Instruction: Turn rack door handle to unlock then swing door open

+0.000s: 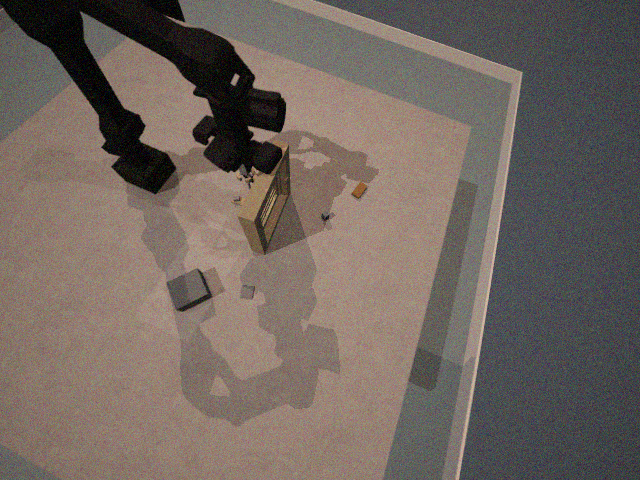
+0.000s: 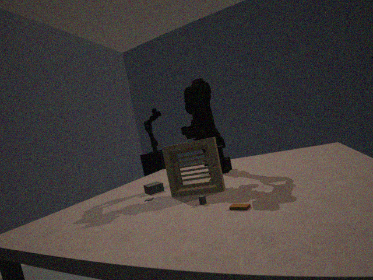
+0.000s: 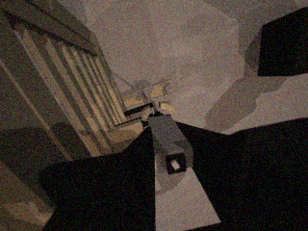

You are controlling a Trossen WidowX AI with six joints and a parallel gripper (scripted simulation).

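Observation:
The tan rack frame [image 1: 253, 232] [image 2: 218, 168] stands upright on the table. Its slats [image 3: 72, 87] fill the left of the wrist view. No door leaf can be seen standing out from the frame. The grey upright handle [image 3: 166, 135] has a dark square end with a pale mark. It is hidden behind the gripper and rack in the top and exterior views. My gripper [image 1: 245, 164] [image 3: 163, 128] is shut on the handle, beside the slatted side, with a dark finger on each side. How far the handle is turned cannot be told.
A grey block [image 1: 188, 289] [image 2: 153, 188] and a small grey tile [image 1: 247, 291] lie beyond one rack end. An orange block [image 1: 359, 190] [image 2: 240, 206] and a small dark piece [image 1: 325, 217] [image 2: 202, 200] lie on the side away from my arm. Small pale pieces show below my gripper.

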